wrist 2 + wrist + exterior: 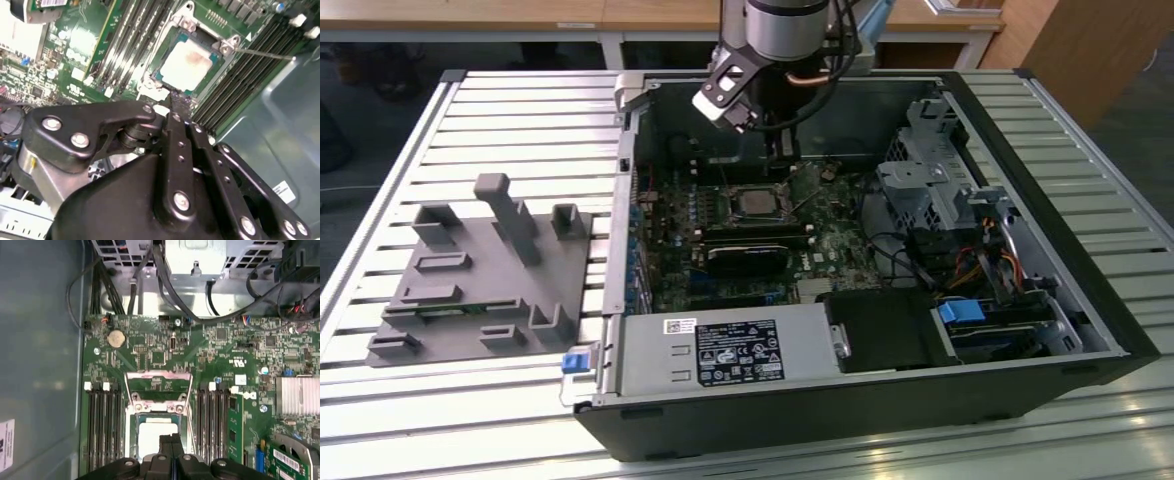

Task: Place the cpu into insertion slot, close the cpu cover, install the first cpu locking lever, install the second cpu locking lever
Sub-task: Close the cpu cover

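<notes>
While the arm hangs down into the open computer case point(854, 425) on the slatted tabletop point(454, 400), the hand point(781, 155) sits low over the green circuit board point(150, 347). And there's the cpu point(156, 437), lying flat in the insertion slot point(135, 424), dull silver top facing up! In the exterior view it shows as a pale square point(754, 203) just below the hand.

Look at the hand in the first wrist view point(171, 439): two black fingers pressed together with barely a seam between them, and nothing held. The tips hover at the chip's near edge; whether they touch it, I cannot tell. In the second wrist view the hand point(172, 102) comes in right at the socket rim, with the cpu point(187, 65) just beyond the tips.

The cpu cover point(159, 376) is open, swung up off the chip at the side of the slot farthest from the hand, and green board shows through its cut-out. A thin locking lever point(262, 53) juts out from a socket corner across the long black slots, unlatched.

Off to the exterior view's left, a grey moulded fixture point(480, 270) rests on the tabletop, close beside the case.
</notes>
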Robot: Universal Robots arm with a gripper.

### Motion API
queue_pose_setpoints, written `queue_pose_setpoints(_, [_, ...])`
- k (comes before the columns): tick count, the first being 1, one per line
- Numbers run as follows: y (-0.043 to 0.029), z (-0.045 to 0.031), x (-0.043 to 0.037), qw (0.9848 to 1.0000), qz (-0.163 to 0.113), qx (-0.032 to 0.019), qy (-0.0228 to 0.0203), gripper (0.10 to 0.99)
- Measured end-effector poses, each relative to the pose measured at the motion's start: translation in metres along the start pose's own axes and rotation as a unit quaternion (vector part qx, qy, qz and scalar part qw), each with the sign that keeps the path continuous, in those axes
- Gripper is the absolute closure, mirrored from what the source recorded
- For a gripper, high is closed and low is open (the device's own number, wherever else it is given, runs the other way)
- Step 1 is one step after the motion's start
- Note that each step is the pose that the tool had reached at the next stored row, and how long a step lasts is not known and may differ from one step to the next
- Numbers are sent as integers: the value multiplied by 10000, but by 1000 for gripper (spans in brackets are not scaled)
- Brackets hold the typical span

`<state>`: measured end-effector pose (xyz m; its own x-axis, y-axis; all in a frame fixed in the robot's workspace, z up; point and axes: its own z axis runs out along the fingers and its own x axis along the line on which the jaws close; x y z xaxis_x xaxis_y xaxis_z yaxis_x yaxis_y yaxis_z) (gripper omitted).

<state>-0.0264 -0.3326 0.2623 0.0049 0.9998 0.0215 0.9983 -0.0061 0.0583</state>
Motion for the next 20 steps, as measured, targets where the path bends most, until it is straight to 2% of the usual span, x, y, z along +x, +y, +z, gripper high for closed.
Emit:
queue_pose_setpoints(5, [1,-1,-2,10000,0,0,1,980])
queue_pose_setpoints(20, [63,3,-2,10000,0,0,1,980])
